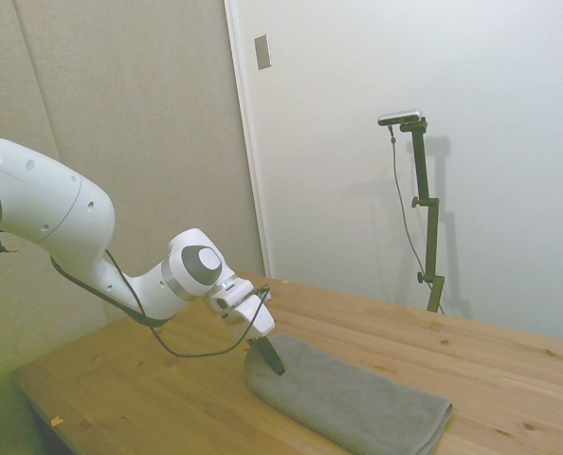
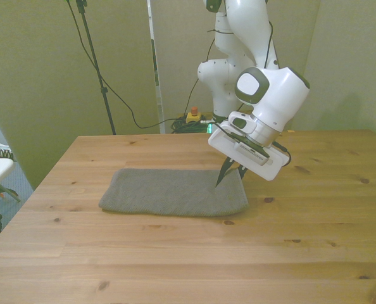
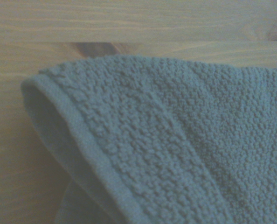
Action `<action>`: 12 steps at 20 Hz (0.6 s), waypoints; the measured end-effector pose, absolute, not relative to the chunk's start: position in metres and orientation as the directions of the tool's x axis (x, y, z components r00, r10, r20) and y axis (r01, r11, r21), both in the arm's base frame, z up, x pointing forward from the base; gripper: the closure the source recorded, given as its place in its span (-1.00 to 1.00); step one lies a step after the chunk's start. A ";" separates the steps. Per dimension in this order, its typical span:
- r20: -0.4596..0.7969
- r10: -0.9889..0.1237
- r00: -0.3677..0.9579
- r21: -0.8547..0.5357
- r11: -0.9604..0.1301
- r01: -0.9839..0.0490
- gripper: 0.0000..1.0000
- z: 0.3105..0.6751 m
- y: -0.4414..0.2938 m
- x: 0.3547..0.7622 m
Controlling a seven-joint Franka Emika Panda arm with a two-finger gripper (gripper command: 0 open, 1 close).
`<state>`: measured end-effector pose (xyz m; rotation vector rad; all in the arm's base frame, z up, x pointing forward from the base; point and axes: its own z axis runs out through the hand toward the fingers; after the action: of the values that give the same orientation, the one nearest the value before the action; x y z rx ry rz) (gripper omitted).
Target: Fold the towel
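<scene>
My fingers (image 2: 221,178) point down, partly open with a clear gap between them, their tips on the towel (image 2: 173,192) near its end at the front view's right; whether they pinch cloth I cannot tell. My gripper (image 1: 270,356) meets that same end in the side view. The grey towel lies flat and long on the wooden table (image 2: 175,253). Up close, its hemmed edge (image 3: 89,154) curls over a lower layer

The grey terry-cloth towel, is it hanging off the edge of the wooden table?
No, the grey terry-cloth towel lies wholly on the wooden table, with bare wood showing all around it.
</scene>
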<state>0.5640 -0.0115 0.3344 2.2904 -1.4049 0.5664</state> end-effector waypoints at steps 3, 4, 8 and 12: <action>0.525 -0.752 0.399 0.089 -0.418 -0.904 1.00 0.349 -0.016 0.566; 0.524 -0.757 0.391 0.077 -0.415 -0.906 1.00 0.357 -0.019 0.566; 0.512 -0.780 0.361 0.022 -0.408 -0.913 1.00 0.395 -0.033 0.569; 0.502 -0.799 0.332 -0.016 -0.392 -0.920 1.00 0.424 -0.049 0.565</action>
<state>0.5647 -0.0489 0.4239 2.3286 -1.5454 0.6408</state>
